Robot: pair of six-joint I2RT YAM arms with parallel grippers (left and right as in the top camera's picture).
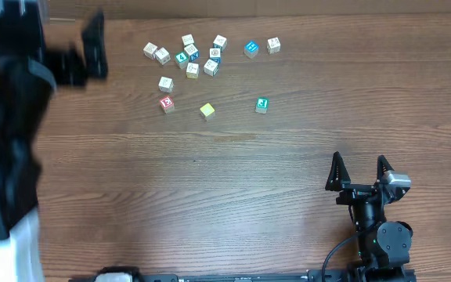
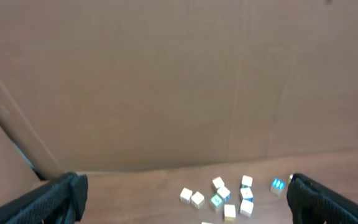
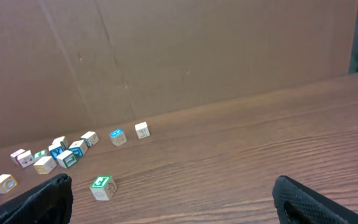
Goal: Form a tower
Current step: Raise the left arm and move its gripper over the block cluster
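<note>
No tower yet; cubes [image 1: 192,56] scattered upper centre. My left gripper [image 2: 185,193] and right gripper [image 1: 358,171] both released, empty. Risk: crowded cluster, fingers knock neighbours during pick.

From overhead I look straight down on the tabletop [image 1: 233,180]. My left wrist camera faces the cardboard wall [image 2: 179,81], my right looks low across the wood; all share the scattered cubes [image 1: 198,59].
</note>
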